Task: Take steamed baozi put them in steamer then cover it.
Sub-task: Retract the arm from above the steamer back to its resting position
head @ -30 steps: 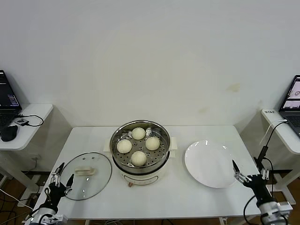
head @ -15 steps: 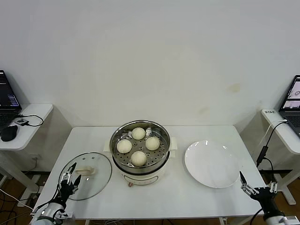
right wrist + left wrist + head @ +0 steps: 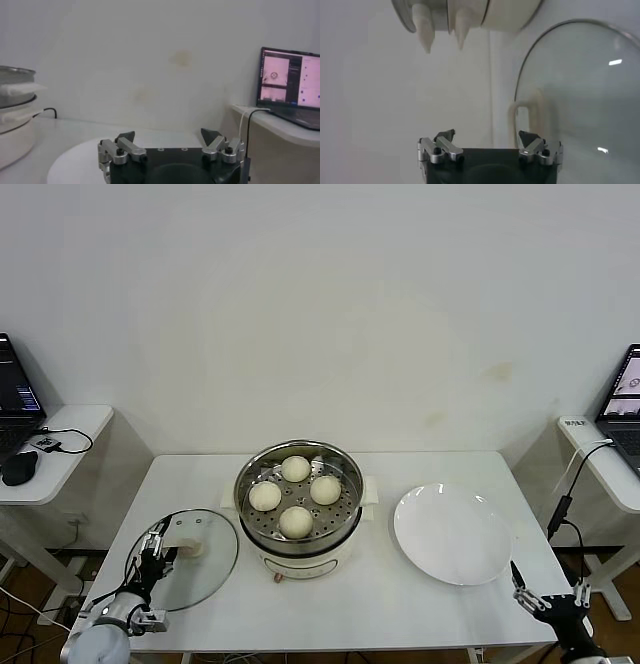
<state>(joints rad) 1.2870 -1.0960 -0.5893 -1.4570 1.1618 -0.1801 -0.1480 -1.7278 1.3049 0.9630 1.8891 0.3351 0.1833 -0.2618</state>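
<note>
Steamer (image 3: 299, 504) sits at the middle of the white table (image 3: 400, 604), a shiny steel pot on a cream-white base, and all four steamed baozi (image 3: 296, 521) rest on the perforated tray inside it, spread apart in a rough diamond. The pot is uncovered. The cover (image 3: 185, 559), a clear glass lid with a metal rim, lies flat on the table to the left of the steamer, just beside it, with its cream-white bar handle (image 3: 187, 547) facing up. The left gripper (image 3: 153, 558) hangs over the near-left part of the cover, close to the handle, its fingers spread apart and holding nothing; in the left wrist view the same gripper (image 3: 489, 142) shows its two fingertips wide of each other, with the handle (image 3: 526, 111) and the glass (image 3: 580, 90) of the cover lying ahead of it and the steamer base (image 3: 470, 15) farther off. A flat white plate (image 3: 452, 534) lies to the right of the steamer, bare. The right gripper (image 3: 545, 601) is parked at the near-right corner of the table, clear of the plate, fingers apart and empty; the right wrist view shows this gripper (image 3: 170, 142) open toward the wall, with the plate (image 3: 75, 165) below it, the steamer (image 3: 17, 120) at one side and a laptop (image 3: 290, 82) on a side table at the other.
</note>
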